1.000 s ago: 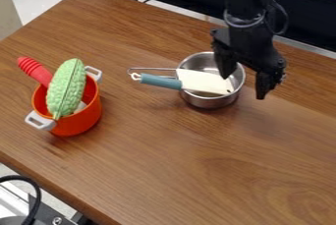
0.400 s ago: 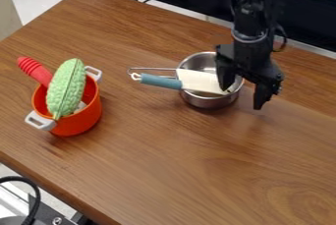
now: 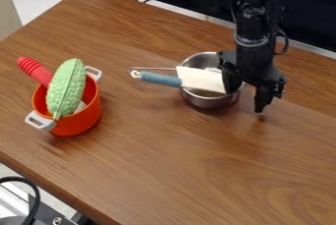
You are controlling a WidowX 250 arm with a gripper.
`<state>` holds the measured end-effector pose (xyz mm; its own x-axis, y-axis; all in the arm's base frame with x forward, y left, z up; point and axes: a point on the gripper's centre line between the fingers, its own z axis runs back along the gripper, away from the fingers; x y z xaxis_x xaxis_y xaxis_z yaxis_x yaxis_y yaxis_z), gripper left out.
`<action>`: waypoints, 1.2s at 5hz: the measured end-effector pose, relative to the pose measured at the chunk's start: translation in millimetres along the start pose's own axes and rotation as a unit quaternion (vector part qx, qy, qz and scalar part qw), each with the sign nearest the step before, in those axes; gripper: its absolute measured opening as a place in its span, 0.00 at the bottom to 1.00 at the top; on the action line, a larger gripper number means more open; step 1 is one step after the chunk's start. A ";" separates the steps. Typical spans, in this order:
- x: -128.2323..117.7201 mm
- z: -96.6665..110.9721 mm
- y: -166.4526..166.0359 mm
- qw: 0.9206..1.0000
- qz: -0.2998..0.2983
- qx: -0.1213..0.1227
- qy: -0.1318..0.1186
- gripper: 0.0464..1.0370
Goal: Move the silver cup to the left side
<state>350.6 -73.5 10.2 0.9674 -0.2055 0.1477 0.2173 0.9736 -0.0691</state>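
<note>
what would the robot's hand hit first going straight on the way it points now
The hand would likely meet the table first, with its finger outside the silver cup; depth is unclear, so its other finger might touch the spatula sooner.

Shiny metal pot point(image 3: 209, 102) (apparently smooth) on glossy wood table point(image 3: 197, 170).

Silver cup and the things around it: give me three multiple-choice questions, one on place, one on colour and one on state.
1. Where is the bumpy green vegetable?
A on the floor
B in the orange pot
C under the gripper

2. What colour is the spatula handle?
A blue-grey
B yellow
C purple

3. How is the gripper?
A shut
B open

Key:
1 B, it leans inside the pot's rim.
2 A, the handle is blue-grey behind a cream blade.
3 B, its fingers stand apart at the silver cup.
</note>
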 end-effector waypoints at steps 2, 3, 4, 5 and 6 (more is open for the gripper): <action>-4.9 -1.7 6.5 1.000 0.011 0.004 0.008 0.14; -7.5 0.0 15.4 0.999 -0.002 0.034 0.011 0.04; -7.3 1.2 26.4 0.997 -0.004 0.074 0.011 0.02; -5.8 3.3 42.7 0.994 0.005 0.112 0.003 0.02; -7.1 14.8 62.5 0.989 0.032 0.142 -0.019 0.02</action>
<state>355.4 -9.7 19.4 0.9714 -0.1433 0.1892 0.1050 0.9744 0.1989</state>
